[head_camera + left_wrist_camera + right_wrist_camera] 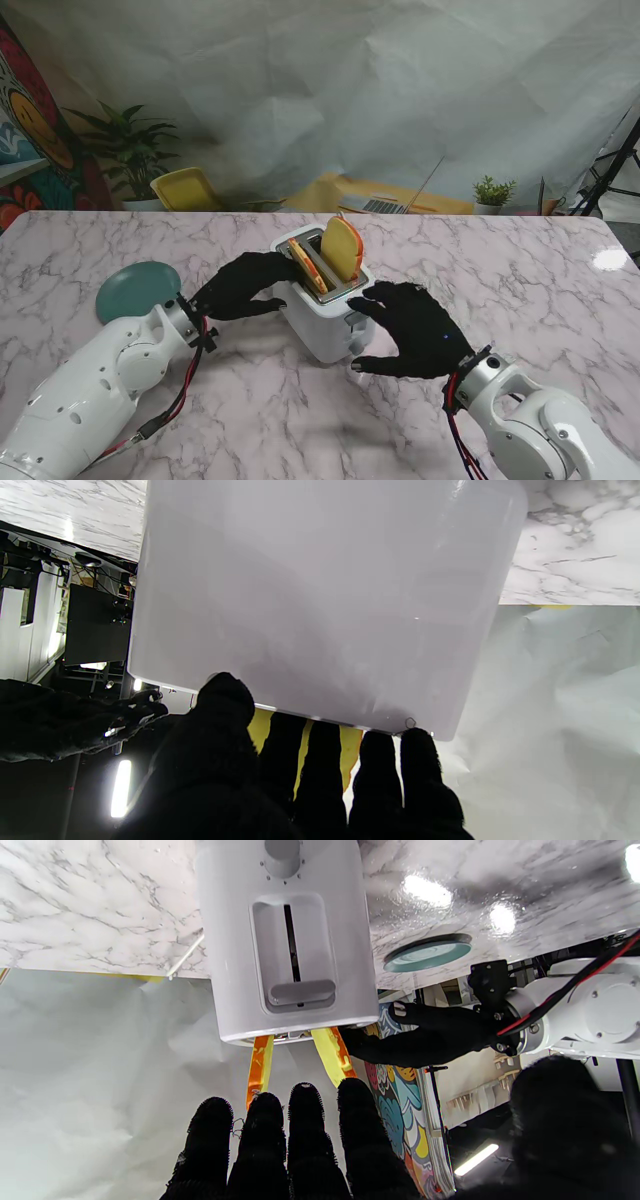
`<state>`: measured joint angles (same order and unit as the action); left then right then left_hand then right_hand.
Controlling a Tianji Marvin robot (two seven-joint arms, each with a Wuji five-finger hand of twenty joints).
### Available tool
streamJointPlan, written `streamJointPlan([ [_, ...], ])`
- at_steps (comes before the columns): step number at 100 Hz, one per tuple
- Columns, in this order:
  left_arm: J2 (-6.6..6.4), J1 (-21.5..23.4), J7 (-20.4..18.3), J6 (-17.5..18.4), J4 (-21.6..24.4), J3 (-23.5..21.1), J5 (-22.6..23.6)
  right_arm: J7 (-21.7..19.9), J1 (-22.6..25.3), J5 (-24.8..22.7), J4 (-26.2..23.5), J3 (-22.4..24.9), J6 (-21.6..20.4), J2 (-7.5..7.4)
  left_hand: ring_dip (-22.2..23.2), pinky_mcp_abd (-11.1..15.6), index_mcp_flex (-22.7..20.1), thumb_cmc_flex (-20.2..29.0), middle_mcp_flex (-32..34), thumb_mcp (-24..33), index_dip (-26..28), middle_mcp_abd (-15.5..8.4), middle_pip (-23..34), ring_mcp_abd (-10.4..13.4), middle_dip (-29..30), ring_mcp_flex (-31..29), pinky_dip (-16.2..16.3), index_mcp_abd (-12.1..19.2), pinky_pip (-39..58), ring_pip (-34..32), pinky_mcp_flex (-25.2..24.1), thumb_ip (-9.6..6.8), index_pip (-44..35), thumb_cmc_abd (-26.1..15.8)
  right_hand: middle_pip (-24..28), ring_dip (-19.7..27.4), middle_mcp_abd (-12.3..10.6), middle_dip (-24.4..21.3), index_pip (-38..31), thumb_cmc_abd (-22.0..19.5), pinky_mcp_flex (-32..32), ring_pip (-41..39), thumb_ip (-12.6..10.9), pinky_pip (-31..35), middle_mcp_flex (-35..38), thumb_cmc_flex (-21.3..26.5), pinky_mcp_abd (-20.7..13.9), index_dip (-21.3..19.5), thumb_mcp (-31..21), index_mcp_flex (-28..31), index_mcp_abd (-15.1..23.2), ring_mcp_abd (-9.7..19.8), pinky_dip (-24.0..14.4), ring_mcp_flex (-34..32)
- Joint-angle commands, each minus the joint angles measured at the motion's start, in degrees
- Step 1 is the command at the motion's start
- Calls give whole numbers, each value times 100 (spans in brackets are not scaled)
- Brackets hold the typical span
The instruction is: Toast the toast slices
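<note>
Nearest to me, the right hand [415, 330] hovers by the front end of the toaster [322, 315], fingers spread and holding nothing; its fingertips reach toward the toaster's top edge, and from its wrist camera the lever [301, 992] sits at the top end of its slot — not yet pressed down, so I judge toasting has not started. The hand looks placed there to come down on that lever next.

On the left, the left hand [240, 285] lies against the toaster's side, its fingers [320, 765] lined up along the upper rim. It grips nothing outright; it appears to brace the body so the toaster will not slide or tip when the lever is pushed.

In the toaster stand two toast slices: the nearer, orange slice [308, 267] leans in the left slot, and the yellow slice [342, 248] rises well out of the right slot, tilted. Both stick up high — they will only sink once the carriage drops.

Farther left on the marble table [520, 260], a teal plate [135, 290] lies well apart from the toaster, with nothing on it as far as can be seen
</note>
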<state>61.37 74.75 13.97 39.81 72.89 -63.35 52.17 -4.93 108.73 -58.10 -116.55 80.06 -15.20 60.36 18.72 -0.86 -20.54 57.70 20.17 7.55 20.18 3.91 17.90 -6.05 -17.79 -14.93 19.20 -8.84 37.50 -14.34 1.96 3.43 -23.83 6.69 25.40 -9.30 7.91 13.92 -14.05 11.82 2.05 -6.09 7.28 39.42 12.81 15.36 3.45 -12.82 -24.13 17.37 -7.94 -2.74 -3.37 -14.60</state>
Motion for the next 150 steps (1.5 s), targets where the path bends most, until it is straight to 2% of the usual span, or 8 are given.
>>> streamJointPlan([
  [1, 11, 29, -92, 20, -81, 64, 38, -22, 37, -30, 91, -40, -16, -17, 88, 163, -139, 193, 71, -143, 68, -41, -94, 58, 39, -286, -51, 48, -116, -350, -26, -220, -75, -201, 53, 181, 35, 20, -45, -197, 45, -78, -103, 52, 13, 25, -223, 20, 45, 32, -69, 62, 6, -46],
  [73, 15, 40, 106, 78, -138, 77, 152, 1, -273, -63, 747, -545, 66, -63, 92, 174, -139, 217, 85, -147, 82, -52, -74, 59, 34, -291, -40, 63, -94, -364, -28, -221, -125, -193, 107, 169, 17, 43, -96, -199, 75, -92, -91, 74, -49, -31, -264, 1, -70, -25, -75, 83, -39, 3],
  [150, 24, 115, 394, 81, -118, 2, 304, -234, -545, 256, 1512, -1031, 297, -115, 130, 153, -162, 249, 132, -111, 129, -59, -31, 46, 19, -333, -11, 90, -32, -421, -1, -224, -241, -174, 144, 156, 10, 50, -97, -220, 172, -112, -86, 40, -146, -47, -339, 1, -141, -118, -89, 105, -37, 85],
])
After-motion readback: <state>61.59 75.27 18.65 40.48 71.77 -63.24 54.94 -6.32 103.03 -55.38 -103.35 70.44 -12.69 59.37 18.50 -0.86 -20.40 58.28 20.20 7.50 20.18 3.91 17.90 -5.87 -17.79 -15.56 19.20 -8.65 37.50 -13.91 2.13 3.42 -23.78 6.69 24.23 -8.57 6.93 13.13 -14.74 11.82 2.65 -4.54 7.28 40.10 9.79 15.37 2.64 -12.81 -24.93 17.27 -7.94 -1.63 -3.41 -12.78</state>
